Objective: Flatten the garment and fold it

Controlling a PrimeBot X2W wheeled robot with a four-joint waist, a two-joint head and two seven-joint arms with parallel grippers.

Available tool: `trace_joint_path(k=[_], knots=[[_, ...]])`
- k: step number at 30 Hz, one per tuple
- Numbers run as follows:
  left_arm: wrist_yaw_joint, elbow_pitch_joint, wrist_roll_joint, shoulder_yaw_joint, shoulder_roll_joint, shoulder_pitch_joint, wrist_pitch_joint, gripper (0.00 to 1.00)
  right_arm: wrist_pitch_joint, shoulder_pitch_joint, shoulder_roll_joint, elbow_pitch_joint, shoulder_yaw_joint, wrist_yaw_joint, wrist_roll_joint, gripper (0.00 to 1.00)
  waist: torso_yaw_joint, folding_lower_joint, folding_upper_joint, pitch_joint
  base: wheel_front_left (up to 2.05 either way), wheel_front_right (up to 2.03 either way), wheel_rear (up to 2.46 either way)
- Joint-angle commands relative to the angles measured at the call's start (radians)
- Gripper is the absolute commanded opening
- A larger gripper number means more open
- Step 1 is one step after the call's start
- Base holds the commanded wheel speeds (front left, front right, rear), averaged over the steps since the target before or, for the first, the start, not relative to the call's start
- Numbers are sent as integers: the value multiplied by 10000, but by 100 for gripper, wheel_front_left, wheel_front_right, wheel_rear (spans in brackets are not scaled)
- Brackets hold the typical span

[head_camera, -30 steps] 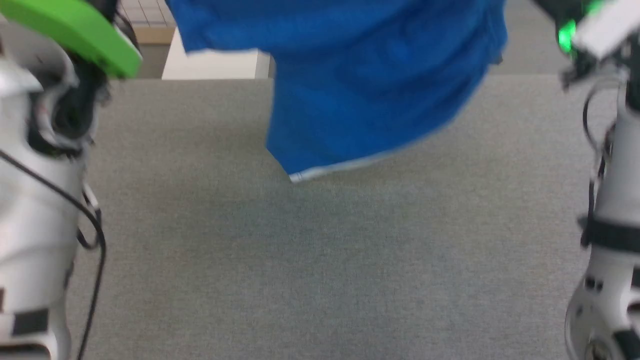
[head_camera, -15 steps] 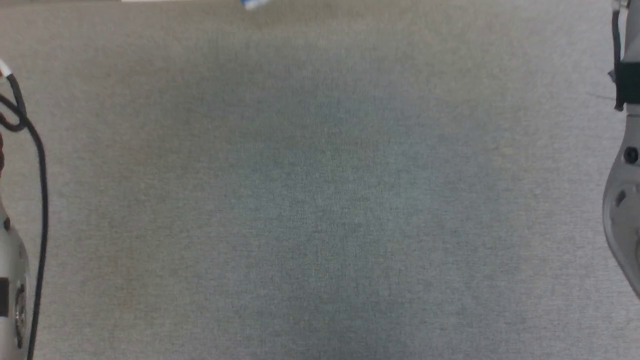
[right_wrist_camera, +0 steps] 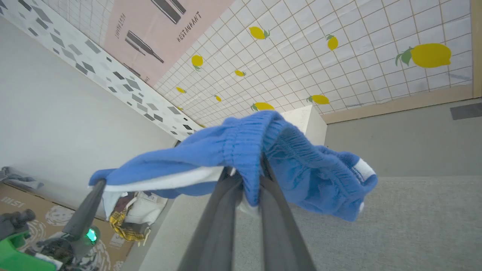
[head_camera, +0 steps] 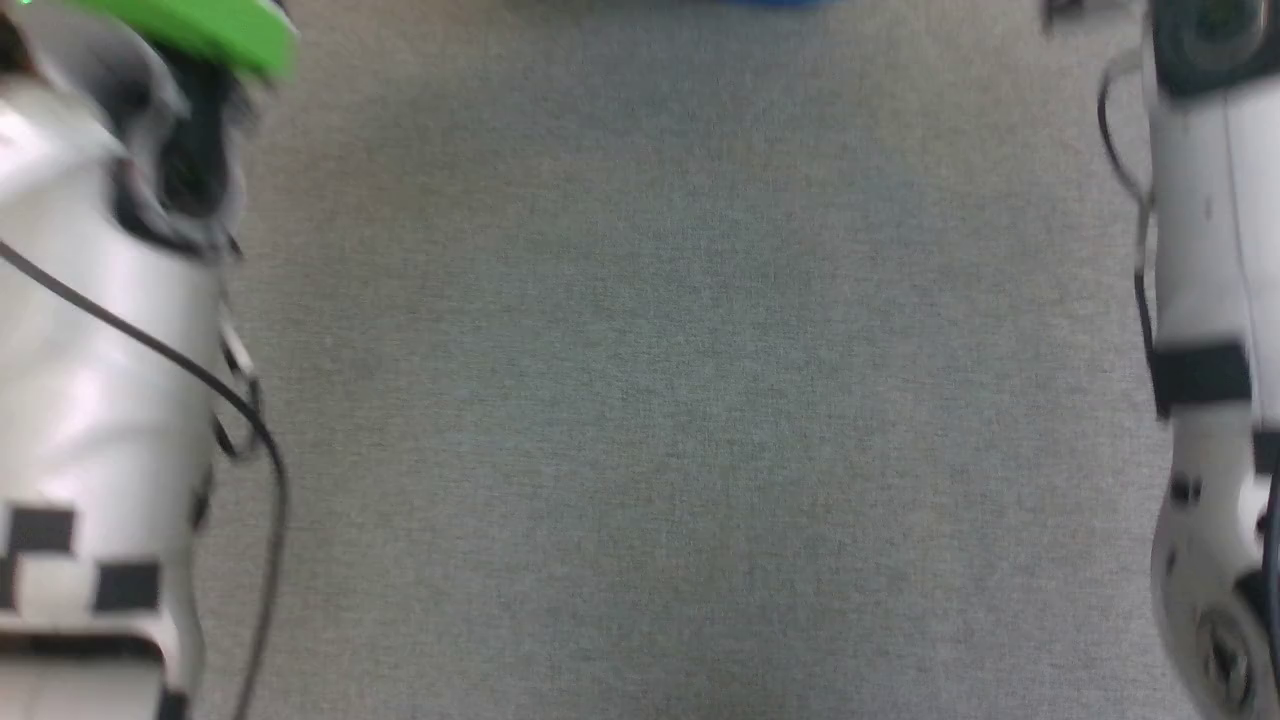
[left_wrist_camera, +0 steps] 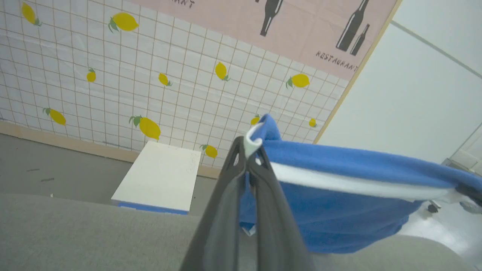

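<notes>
The blue shorts (left_wrist_camera: 339, 210) hang in the air above the grey table, stretched between my two grippers. My left gripper (left_wrist_camera: 248, 152) is shut on a corner with a white trim band (left_wrist_camera: 350, 183). My right gripper (right_wrist_camera: 248, 175) is shut on the gathered elastic waistband (right_wrist_camera: 241, 146). The fabric sags between the two holds, and a loose part (right_wrist_camera: 331, 180) bunches to the right of the right fingers. In the head view a blue sliver of the shorts (head_camera: 770, 3) touches the top edge between my pale forearms. The "23" print is hidden.
The grey table top (head_camera: 680, 400) spreads below the arms. Beyond its far edge stands a white box (left_wrist_camera: 158, 177) against a tiled wall with lemon prints (left_wrist_camera: 150, 128). A cardboard box (right_wrist_camera: 22, 214) and a pile of clothes (right_wrist_camera: 128, 218) lie beside the table.
The head camera has moved. The shorts hung wide across the top of its view one second ago; now only a blue sliver shows there. Both forearms are back at the sides.
</notes>
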Motion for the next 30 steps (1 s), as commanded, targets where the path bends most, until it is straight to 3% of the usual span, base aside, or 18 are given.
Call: trace_joint_path(k=[1,5,10,14,22,30], knots=[[-82,-189,46,-147,37,654,37,0,144,864,-164,-516,-140,-15,301,0,266,-1,0,-709,0,0,0],[112,-1134,-265,-44,-102,2707,-222,0,514,3671,-372,-2465,-205,-15,729,0,305,-1,0,-1600,0,0,0],[915,-2547,-509,107,-202,5974,-358,0,844,7573,-787,-5173,37,-15,667,0,371,-1,0,-2472,0,0,0],[1525,-3423,-711,180,-369,8255,-398,0,1036,10110,-572,-6464,-295,-15,701,0,452,-1,0,-2996,0,0,0],[2665,-4439,-726,49,-353,11192,76,0,2226,13477,-206,-7463,-577,-15,616,0,503,-1,0,-3720,0,0,0],[3599,-5353,-694,-55,-148,12702,778,0,4190,14966,-296,-8034,-505,-15,128,0,258,-1,0,-3820,0,0,0]])
